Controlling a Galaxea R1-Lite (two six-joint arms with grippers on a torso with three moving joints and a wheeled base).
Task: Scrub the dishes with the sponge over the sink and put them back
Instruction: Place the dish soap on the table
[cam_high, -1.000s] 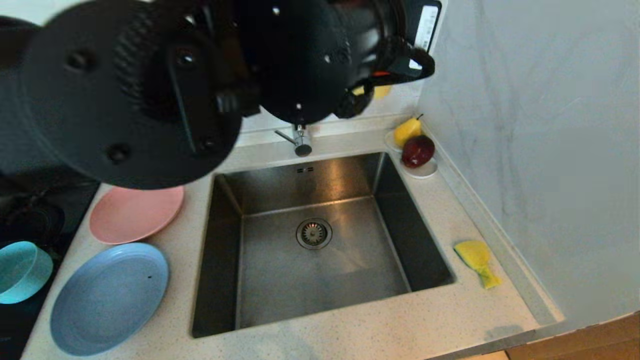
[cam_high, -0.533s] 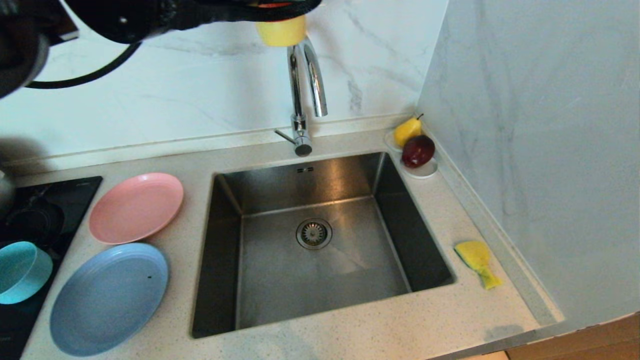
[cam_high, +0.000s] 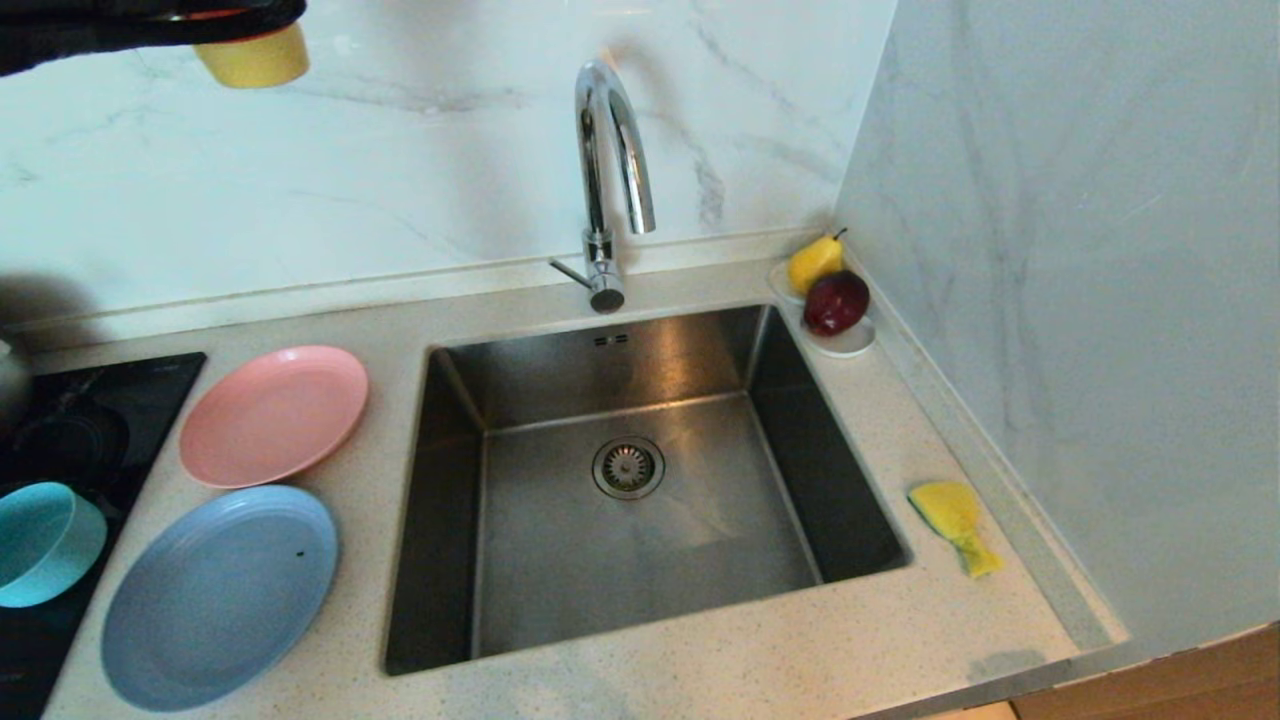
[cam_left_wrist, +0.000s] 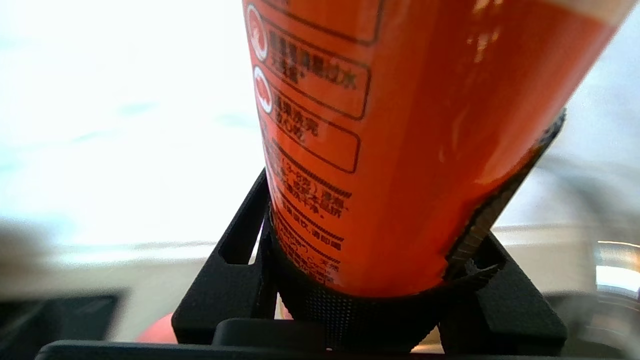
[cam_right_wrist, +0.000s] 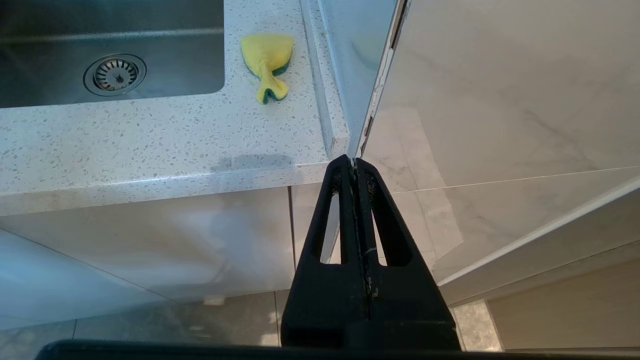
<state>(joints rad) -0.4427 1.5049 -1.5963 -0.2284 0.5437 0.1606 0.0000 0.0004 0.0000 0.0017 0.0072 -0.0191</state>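
Our left gripper (cam_left_wrist: 370, 260), high above the speckled worktop's (cam_high: 700, 660) far-left corner, clamps an orange printed bottle (cam_left_wrist: 400, 125). Our right gripper (cam_right_wrist: 356, 167), clenched empty, hangs above the worktop's front-right corner. The yellow-green sponge (cam_high: 955, 522) lies between the steel sink (cam_high: 640, 480) and the right edge.

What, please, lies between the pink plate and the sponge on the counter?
In the head view, the sink lies between the pink plate and the sponge.

Place: a home kitchen.
Sink: square brushed steel sink (cam_high: 640, 480) with tall chrome arched tap (cam_high: 612, 150).
Counter: pale speckled stone counter (cam_high: 800, 650), white marble wall (cam_high: 400, 180).
Cooking: black glass hob (cam_high: 70, 420).
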